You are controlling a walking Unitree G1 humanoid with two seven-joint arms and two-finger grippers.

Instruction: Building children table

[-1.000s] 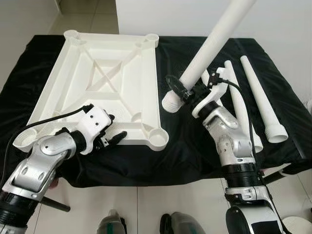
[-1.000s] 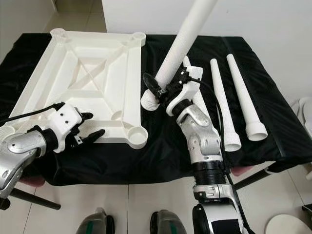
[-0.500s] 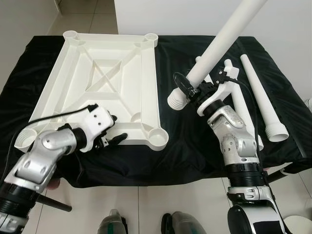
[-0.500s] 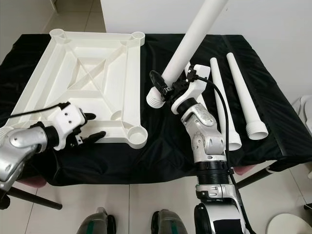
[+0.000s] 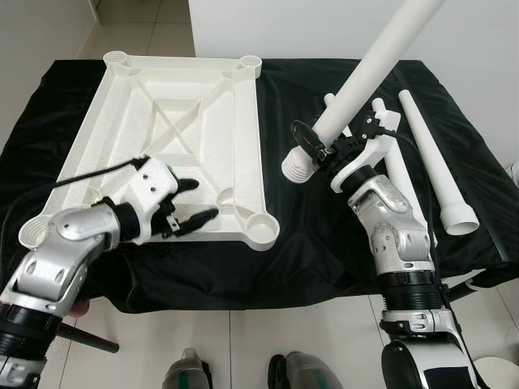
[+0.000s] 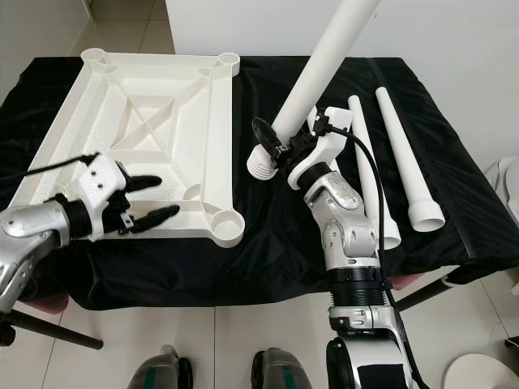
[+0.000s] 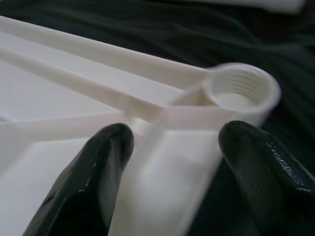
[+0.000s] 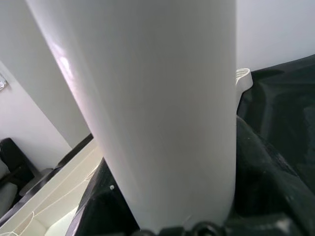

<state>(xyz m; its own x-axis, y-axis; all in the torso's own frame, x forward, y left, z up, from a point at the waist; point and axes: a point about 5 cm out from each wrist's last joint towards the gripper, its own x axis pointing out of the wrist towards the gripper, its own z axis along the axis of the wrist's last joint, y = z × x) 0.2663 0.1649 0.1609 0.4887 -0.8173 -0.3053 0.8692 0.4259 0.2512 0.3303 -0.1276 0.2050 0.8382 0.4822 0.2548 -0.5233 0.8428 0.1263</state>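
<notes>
The left gripper (image 5: pixel 193 203) has risen over the upturned tabletop (image 5: pixel 178 138), fingers spread near its corner socket (image 7: pixel 241 91); the right gripper (image 5: pixel 312 150) keeps pinching the leg (image 5: pixel 369 73), tilted beside that tabletop, ready for screwing in.

Tabletop (image 5: pixel 186 121) lies left on table (image 5: pixel 324 243) (legs (image 5: pixel 426 162) right).

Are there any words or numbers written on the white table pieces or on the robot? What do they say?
None: no words, numbers or logos can be read.
The upside-down white tabletop is plain plastic.
The table leg held in the right gripper is blank, and so are the loose legs on the black cloth.
The left gripper carries no label.
</notes>
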